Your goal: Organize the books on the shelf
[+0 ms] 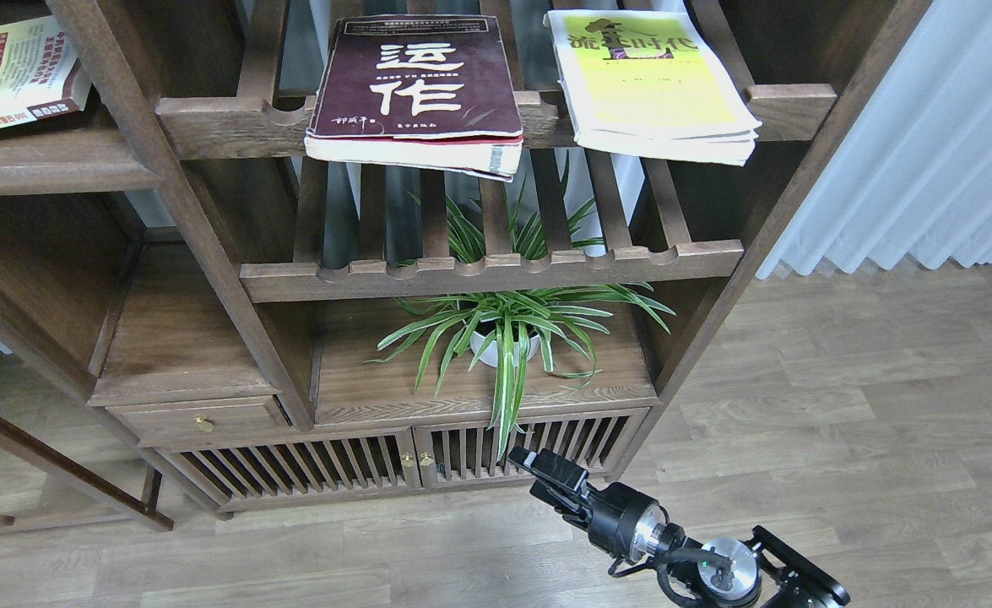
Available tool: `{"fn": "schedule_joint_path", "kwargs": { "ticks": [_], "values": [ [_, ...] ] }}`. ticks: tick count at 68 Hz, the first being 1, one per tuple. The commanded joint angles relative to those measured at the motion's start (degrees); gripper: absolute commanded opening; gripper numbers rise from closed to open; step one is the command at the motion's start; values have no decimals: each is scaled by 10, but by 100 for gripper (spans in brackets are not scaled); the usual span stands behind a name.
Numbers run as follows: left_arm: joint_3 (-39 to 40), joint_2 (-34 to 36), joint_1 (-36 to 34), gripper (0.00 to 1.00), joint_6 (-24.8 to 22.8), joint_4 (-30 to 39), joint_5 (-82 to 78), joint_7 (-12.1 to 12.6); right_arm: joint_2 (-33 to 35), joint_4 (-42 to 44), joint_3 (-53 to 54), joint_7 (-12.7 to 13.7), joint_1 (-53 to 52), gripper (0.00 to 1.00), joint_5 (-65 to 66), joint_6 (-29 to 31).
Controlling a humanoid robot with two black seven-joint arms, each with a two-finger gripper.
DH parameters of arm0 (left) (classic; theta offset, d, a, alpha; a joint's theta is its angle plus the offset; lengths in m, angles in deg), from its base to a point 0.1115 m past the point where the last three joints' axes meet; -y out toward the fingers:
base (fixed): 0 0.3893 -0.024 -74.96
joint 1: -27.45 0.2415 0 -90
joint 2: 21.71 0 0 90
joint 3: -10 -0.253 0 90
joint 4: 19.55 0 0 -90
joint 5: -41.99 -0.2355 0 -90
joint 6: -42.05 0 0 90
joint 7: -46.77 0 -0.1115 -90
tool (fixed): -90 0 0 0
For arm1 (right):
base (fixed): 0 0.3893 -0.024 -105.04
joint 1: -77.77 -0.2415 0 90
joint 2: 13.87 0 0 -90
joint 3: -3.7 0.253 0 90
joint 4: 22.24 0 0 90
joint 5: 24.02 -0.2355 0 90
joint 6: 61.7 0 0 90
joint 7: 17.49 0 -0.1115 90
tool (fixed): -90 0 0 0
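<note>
The maroon book (418, 89) lies flat, cover up, on the upper slatted rack (234, 127), its near edge hanging over the notched front rail; the yellow-green book (652, 84) lies flat on the same rack to its right, apart from it, its near corner also jutting past the rail; the third book (10, 74), cream and yellow with red print, lies flat on the plank shelf (40, 169) at upper left, in the neighbouring bay and well apart from the other two. A lower slatted rack (496, 274) sits beneath the upper one; below it a striped plant (508, 329) in a white pot stands on the cabinet top (377, 393), its leaves drooping over the slatted doors (344, 469); a drawer (200, 420) with a brass knob is to the left. The right gripper (523, 460) is low at the bottom of the view, in front of the cabinet doors and far below the books, holding nothing; it is dark and seen at an angle, so I cannot tell whether its fingers are spread or pressed together. The left arm is not in view. A white curtain (926, 127) hangs at right over the wood floor (842, 397).
</note>
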Motion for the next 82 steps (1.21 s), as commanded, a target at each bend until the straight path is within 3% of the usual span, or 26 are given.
{"fn": "schedule_joint_path", "kwargs": {
  "ticks": [1,4,7,8,15,20,37,55,82],
  "values": [
    [-54,-17,2,99,0,6,3,0,0,-5,20,-8,-2,100,-1,3],
    [-72,-25,3,99,0,7,3,-22,0,-7,30,-8,-4,100,-3,3],
    [-108,-40,3,99,0,8,3,-71,0,-12,43,-8,-7,100,-3,4],
    [-145,-58,3,99,0,11,3,-128,0,-22,55,-8,-9,100,-4,4],
    [-176,-96,20,99,0,12,21,-208,0,-49,82,-7,-16,100,-7,3],
    [-176,-135,53,99,0,12,60,-239,0,-70,92,-7,-19,100,-7,2],
    [-138,-308,167,99,0,-11,211,-244,0,-155,104,-7,-19,100,-25,-1],
    [98,-555,399,99,0,-163,160,-229,8,-267,183,-7,5,99,-54,-3],
    [112,-593,437,99,0,-200,119,-230,71,-360,236,-7,25,99,-78,-20]
  ]
}}
